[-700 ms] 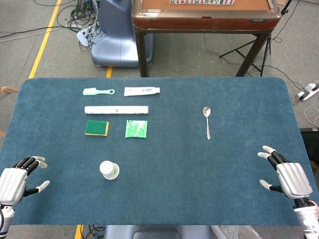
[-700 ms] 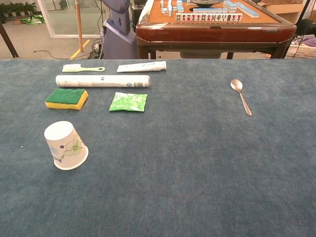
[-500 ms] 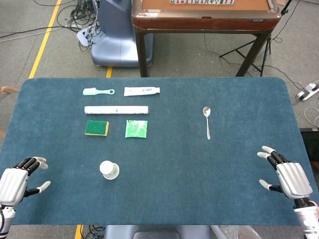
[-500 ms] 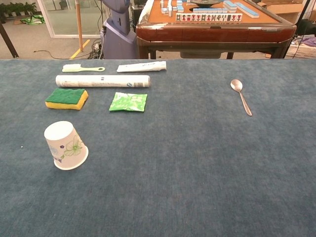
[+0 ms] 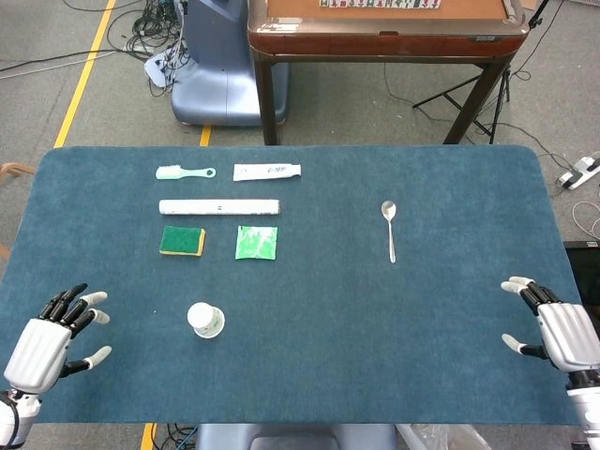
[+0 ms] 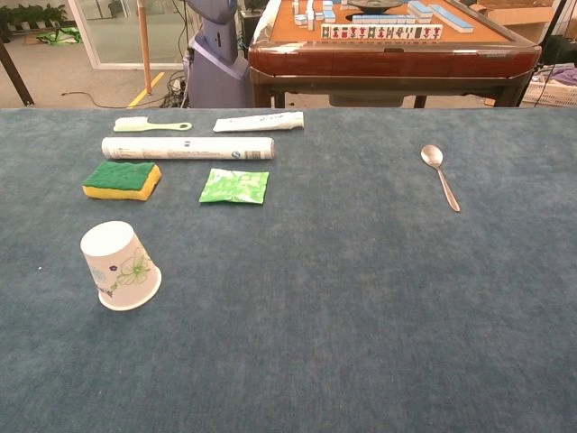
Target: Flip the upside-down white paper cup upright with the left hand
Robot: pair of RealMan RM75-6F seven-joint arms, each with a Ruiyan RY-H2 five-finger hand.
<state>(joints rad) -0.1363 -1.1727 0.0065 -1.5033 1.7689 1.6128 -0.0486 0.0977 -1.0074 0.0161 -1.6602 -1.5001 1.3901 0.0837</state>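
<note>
The white paper cup with a flower print stands upside down on the blue table cloth, at the front left; the chest view shows the paper cup rim down. My left hand hovers at the table's front left edge, well left of the cup, fingers spread and holding nothing. At the front right edge my right hand is open too, far from the cup. Neither hand shows in the chest view.
Behind the cup lie a green-and-yellow sponge, a green packet, a rolled white tube, a toothbrush and a toothpaste tube. A metal spoon lies at the right. A wooden table stands beyond.
My left hand has shifted slightly right and forward, its fingers spreading wider. My right hand has drifted right toward the table's edge. The cup has not moved.
</note>
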